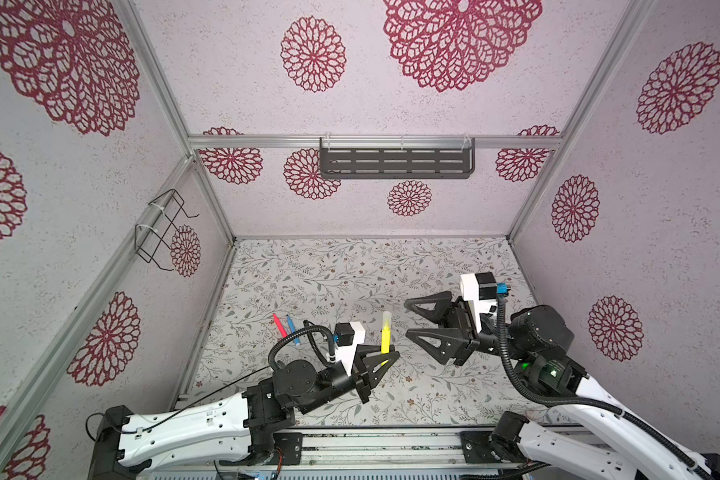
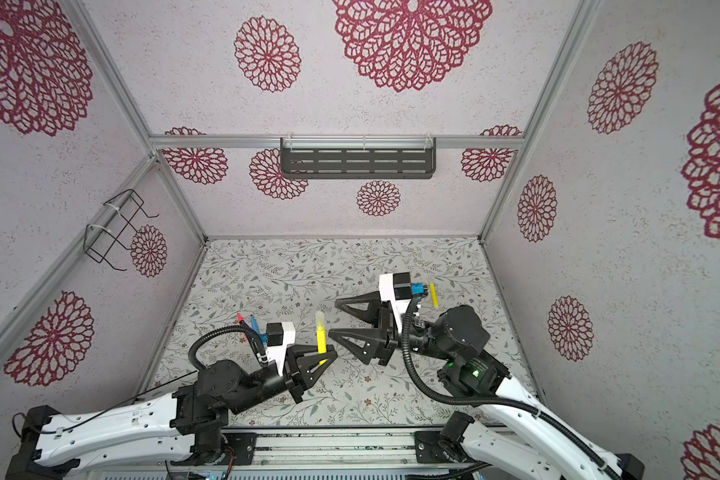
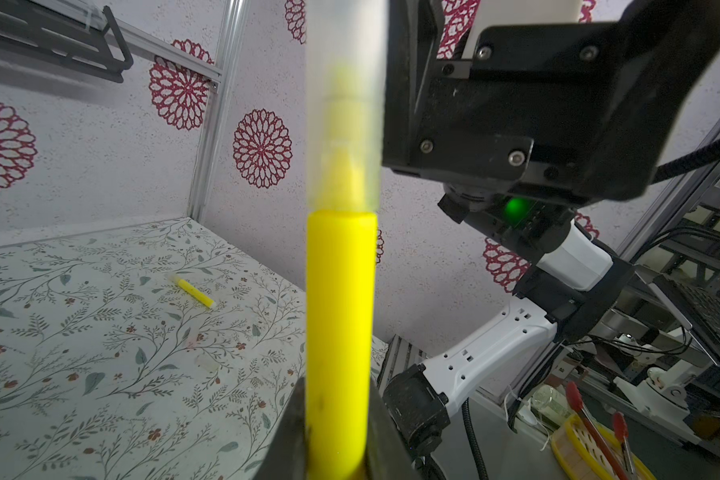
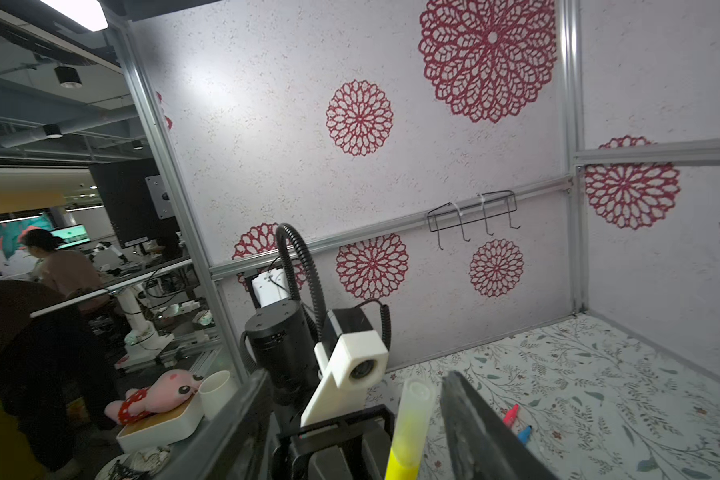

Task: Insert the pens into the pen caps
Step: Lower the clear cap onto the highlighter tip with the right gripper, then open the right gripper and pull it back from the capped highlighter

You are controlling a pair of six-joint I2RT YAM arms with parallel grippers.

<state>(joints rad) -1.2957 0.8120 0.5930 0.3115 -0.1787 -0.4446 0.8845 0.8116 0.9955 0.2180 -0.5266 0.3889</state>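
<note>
Yellow pen (image 3: 339, 332) stands upright mid-frame, close and blurred, its lower barrel pinched between the dark jaws of the left gripper (image 3: 336, 432); a clear cap (image 3: 344, 104) sleeves its upper end. Second yellow pen (image 3: 192, 291) lies flat on the floral table (image 3: 100, 374), well apart. Right arm (image 3: 495, 353) rises beyond the held pen, green light (image 3: 516, 205) lit.

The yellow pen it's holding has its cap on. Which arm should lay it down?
Left, probably: the left gripper is shut on the yellow pen, with the clear cap over its tip. The right gripper hangs open beside it, holding nothing.
</note>
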